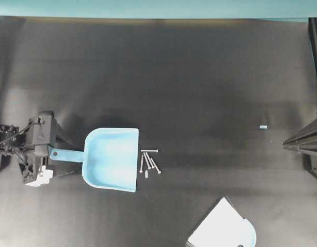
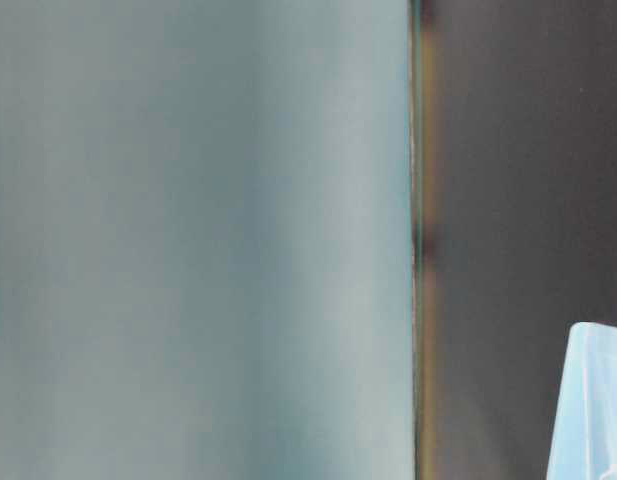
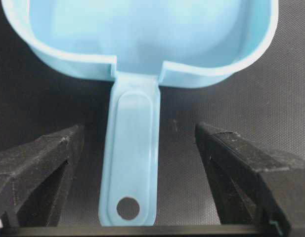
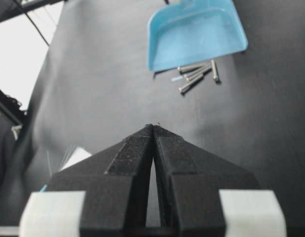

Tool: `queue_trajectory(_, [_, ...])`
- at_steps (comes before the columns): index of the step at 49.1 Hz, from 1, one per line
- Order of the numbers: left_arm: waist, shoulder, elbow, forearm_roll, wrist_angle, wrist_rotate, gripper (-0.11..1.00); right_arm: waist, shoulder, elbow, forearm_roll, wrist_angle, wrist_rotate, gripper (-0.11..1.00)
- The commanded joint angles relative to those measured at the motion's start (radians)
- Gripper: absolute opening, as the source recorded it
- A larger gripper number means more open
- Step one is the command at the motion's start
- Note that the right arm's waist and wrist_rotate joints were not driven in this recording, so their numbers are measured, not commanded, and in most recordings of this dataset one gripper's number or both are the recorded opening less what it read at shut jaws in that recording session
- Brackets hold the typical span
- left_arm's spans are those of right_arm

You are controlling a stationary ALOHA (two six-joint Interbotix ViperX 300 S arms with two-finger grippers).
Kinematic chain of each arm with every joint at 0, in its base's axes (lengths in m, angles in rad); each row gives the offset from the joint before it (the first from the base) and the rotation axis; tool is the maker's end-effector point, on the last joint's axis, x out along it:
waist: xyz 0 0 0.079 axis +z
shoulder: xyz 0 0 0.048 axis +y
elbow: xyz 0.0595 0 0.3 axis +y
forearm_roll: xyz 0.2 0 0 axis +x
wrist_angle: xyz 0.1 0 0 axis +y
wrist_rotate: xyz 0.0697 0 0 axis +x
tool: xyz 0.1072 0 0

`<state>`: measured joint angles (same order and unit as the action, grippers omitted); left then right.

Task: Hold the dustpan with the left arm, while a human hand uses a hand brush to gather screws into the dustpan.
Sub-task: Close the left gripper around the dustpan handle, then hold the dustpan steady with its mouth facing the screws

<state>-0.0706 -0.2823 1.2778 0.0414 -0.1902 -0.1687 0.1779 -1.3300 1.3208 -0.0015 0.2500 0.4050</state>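
A light blue dustpan [image 1: 111,159] lies flat on a black table mat [image 1: 199,77], its wide straight lip facing right in the overhead view and its short handle pointing left. Just beyond that lip sits a small cluster of silver screws [image 1: 149,160], close to the pan's edge but outside it; one lies crosswise above the rest. Broad bare mat stretches above the dustpan and to its right, where only a tiny pale blue chip [image 1: 263,126] breaks the surface, well apart from the pan. Below and right of the dustpan, at the bottom edge of the overhead view, part of the hand brush [image 1: 225,229] shows, well apart from the screws.

The left arm [image 1: 37,146] stands just left of the dustpan, its left gripper [image 3: 140,163] held low over the handle. The wrist view shows the two black fingers [image 3: 41,168] spread wide on either side of the handle, with clear mat showing between each finger and the blue plastic; nothing is clamped. The handle's round hole sits near the base of the spread jaws.

The right gripper [image 4: 153,129] hangs well back from the dustpan, tips pressed together and holding nothing, pointing across the mat toward the pan's lip and the screws.
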Motion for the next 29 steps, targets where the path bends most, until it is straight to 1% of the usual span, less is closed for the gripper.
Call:
queue_trajectory(1, [0.0,0.003,-0.006,0.003,-0.044,0.011,0.88,0.0,-0.002,0.0,-0.002,-0.005,0.0,0.0])
queue_trajectory(5, [0.0,0.006,0.002,0.003,-0.072,0.011,0.88,0.0,-0.006,0.005,-0.002,-0.005,0.0,0.0])
queue_trajectory(20, [-0.002,0.055,0.003,0.003,-0.115,0.005,0.86,0.0,-0.02,0.009,-0.002,-0.005,0.0,0.0])
queue_trajectory(25, [-0.002,0.083,0.0,0.003,-0.126,0.005,0.83,0.0,-0.02,0.012,-0.002,-0.005,0.0,0.0])
queue_trajectory(29, [0.0,0.091,-0.002,0.003,-0.138,0.003,0.76,0.0,-0.02,0.015,-0.002,-0.003,0.0,0.0])
